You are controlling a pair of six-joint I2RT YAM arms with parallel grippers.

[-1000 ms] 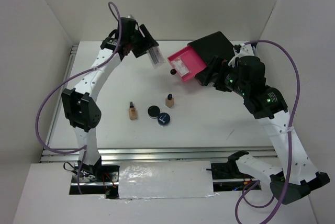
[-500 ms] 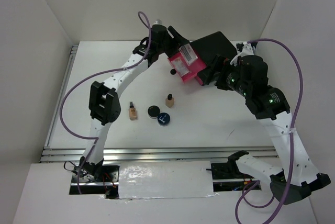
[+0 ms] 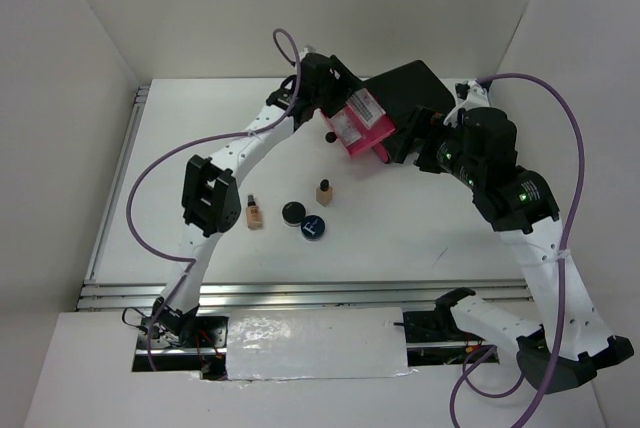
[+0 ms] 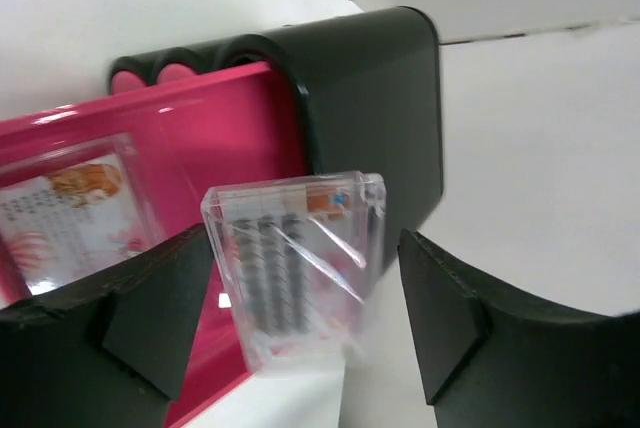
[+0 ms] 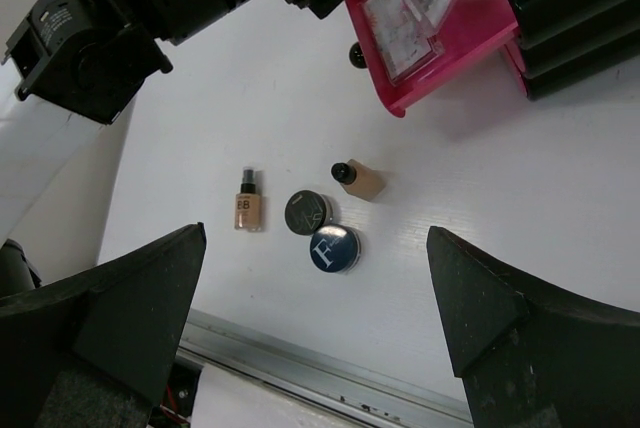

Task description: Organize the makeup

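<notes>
The left gripper (image 4: 302, 236) hangs over the open pink drawer (image 4: 200, 128) of the black box (image 4: 370, 98), with a clear flat sachet (image 4: 290, 288) between its jaws. The left jaw meets the sachet's edge and a thin gap shows at the right one, so I cannot tell whether it is gripped or loose. The sachet has dark beaded columns inside and an orange mark in one corner, but no writing that can be read.

A second sachet (image 4: 70, 208) lies flat in the drawer. It is printed with an orange picture and lines of text too small to make out.

The right gripper (image 3: 405, 140) is beside the box with its jaws spread wide and nothing between them.

The other four items sit together on the white counter (image 3: 200, 148), well apart from the box:
- a tan bottle (image 5: 248, 210) with a black cap, lying flat, marked "BB"
- a black compact (image 5: 308, 211) whose lid lettering is too faint to read
- touching it, a dark-blue compact (image 5: 334, 248) with a white "F"
- just behind them, a second tan bottle (image 5: 360, 178) standing upright
</notes>
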